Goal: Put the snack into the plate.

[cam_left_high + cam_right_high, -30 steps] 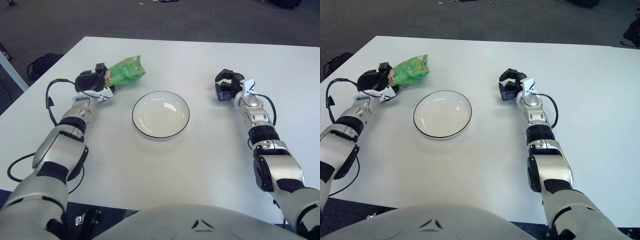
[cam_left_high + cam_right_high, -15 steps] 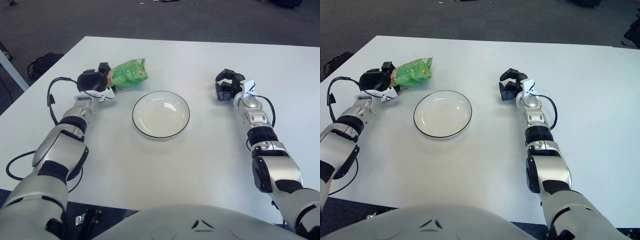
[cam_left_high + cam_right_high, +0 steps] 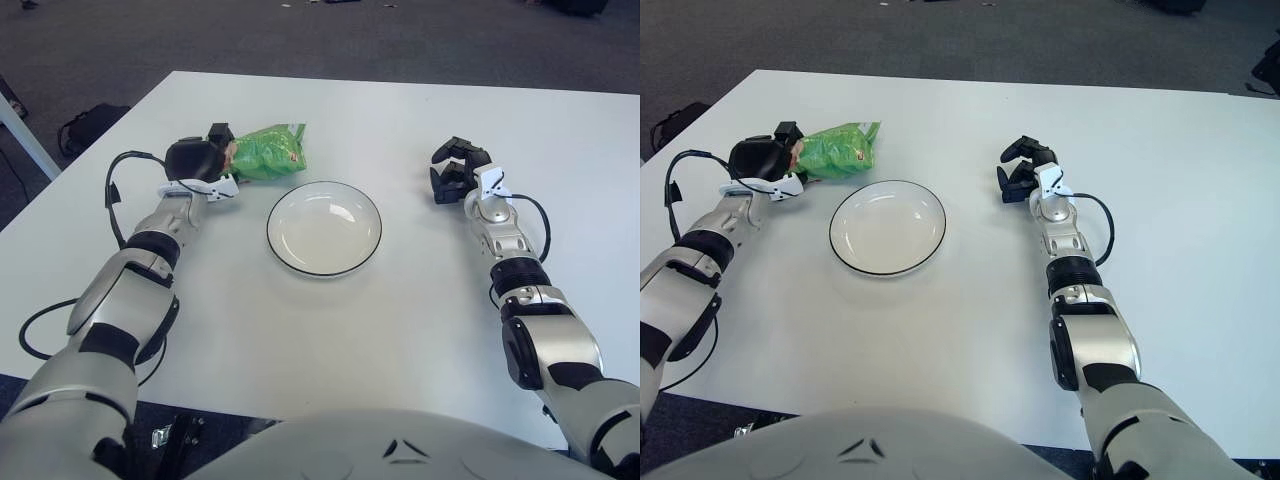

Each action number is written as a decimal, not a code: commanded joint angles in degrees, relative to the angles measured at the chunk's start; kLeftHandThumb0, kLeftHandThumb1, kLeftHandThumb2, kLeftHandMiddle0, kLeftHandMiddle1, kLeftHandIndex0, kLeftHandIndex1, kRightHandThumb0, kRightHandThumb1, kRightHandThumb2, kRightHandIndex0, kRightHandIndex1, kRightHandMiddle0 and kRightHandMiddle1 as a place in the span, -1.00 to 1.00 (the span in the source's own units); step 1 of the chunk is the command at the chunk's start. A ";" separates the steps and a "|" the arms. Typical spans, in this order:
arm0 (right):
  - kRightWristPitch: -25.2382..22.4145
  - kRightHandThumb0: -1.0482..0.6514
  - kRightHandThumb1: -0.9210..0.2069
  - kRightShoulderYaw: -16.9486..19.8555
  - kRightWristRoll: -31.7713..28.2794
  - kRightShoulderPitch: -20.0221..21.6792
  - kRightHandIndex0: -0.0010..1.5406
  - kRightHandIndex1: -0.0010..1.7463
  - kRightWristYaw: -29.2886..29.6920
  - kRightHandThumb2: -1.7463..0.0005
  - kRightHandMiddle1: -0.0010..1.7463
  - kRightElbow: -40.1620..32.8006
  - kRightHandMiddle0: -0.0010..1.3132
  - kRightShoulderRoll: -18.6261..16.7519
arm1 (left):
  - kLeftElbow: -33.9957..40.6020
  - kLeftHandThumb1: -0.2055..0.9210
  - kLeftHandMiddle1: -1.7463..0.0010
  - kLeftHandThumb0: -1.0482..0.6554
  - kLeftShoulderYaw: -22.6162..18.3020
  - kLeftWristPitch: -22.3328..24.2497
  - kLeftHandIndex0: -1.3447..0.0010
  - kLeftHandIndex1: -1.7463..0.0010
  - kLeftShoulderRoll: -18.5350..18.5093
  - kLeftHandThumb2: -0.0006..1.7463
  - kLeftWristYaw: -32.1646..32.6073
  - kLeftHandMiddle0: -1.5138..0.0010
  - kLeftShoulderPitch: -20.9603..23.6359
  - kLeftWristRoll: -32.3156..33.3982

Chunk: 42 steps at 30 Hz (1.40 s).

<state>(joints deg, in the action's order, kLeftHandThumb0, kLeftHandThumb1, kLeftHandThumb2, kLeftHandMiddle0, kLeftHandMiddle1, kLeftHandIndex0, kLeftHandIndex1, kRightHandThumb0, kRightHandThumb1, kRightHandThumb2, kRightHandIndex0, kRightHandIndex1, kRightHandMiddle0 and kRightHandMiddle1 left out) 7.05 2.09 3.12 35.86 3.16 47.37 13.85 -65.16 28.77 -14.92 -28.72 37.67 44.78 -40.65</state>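
On the white tabletop (image 3: 330, 330) we see a white plate with a dark rim (image 3: 324, 228) near the middle, with nothing in it. Up and to the left of the plate, our left hand (image 3: 200, 160) holds a green snack bag (image 3: 268, 152); its fingers are closed around the left end of the bag. The bag points to the right, toward the far side of the plate, and its right end is near the plate's rim but not over it. We cannot tell if the bag touches the tabletop. Our right hand (image 3: 1025, 170) shows to the right of the plate, well apart from it, its fingers curled and holding nothing.
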 commanded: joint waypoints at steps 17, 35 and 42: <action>-4.65 0.22 0.57 -1.15 1.03 -3.21 0.05 1.00 -2.48 -0.83 0.85 5.61 0.02 -0.80 | 31.59 -0.62 -0.82 0.23 -9.49 2.89 0.07 -1.00 -2.92 0.85 -5.94 -0.17 -10.97 0.87; -5.84 0.22 0.57 -1.75 1.15 -2.44 0.05 1.00 -4.12 -0.83 0.85 6.86 0.03 -0.25 | 42.95 -0.73 -0.87 0.23 -15.63 6.59 0.01 -1.00 -3.04 0.94 -9.08 -0.21 -12.76 -0.69; -6.29 0.22 0.57 -1.84 1.08 -2.34 0.05 1.00 -4.95 -0.82 0.83 6.80 0.03 -0.11 | 50.35 -0.78 -0.89 0.23 -17.37 11.77 -0.03 -1.00 -2.06 0.99 -12.13 -0.23 -14.69 -1.72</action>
<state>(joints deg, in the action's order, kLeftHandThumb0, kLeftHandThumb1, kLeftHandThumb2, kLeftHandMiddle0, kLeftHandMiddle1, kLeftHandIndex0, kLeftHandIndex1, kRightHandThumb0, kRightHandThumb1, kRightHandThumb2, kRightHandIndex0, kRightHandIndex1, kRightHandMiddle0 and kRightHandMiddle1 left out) 5.85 1.53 3.13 38.20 0.01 50.30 14.44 -18.08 12.70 -5.38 -30.90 26.81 31.46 -41.51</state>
